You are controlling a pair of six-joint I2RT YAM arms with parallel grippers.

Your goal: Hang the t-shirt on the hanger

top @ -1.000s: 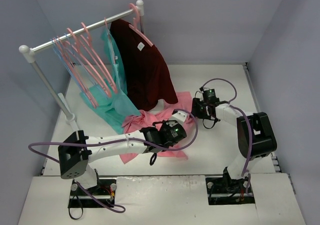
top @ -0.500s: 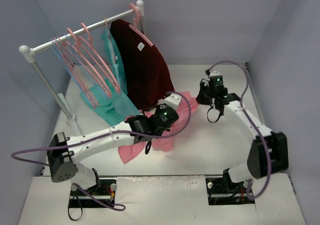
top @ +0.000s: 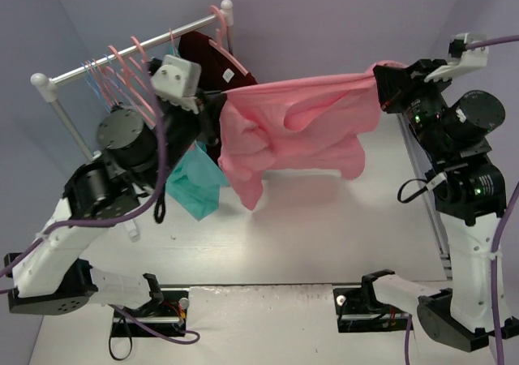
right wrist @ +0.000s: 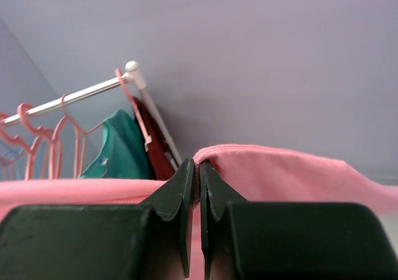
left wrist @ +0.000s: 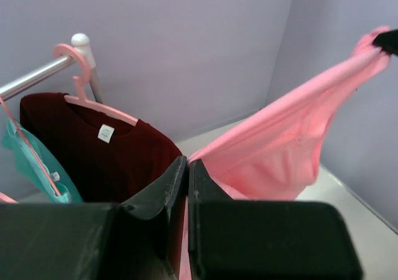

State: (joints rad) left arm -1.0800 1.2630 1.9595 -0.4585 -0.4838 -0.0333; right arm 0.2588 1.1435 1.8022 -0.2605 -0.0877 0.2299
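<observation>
The salmon-pink t-shirt [top: 300, 126] hangs in the air, stretched between my two grippers, with its lower folds drooping above the table. My left gripper [top: 219, 97] is shut on its left end beside the rack, and its closed fingertips pinch the fabric in the left wrist view [left wrist: 186, 163]. My right gripper [top: 379, 77] is shut on the right end, and the cloth [right wrist: 292, 174] runs over its tips [right wrist: 199, 166]. The thin light-blue hanger [top: 97, 79] hangs at the left of the rail, partly hidden by my left arm.
A white rack with a metal rail [top: 81, 71] stands at the back left. It carries several thicker pink hangers [top: 134, 61], a dark maroon shirt [top: 237, 71] and a teal shirt [top: 199, 182]. Grey walls close in the back and both sides.
Both arms have risen from the table and pulled apart, lifting the pink t-shirt off the surface and stretching it in the air. The left gripper moved up towards the rack.
</observation>
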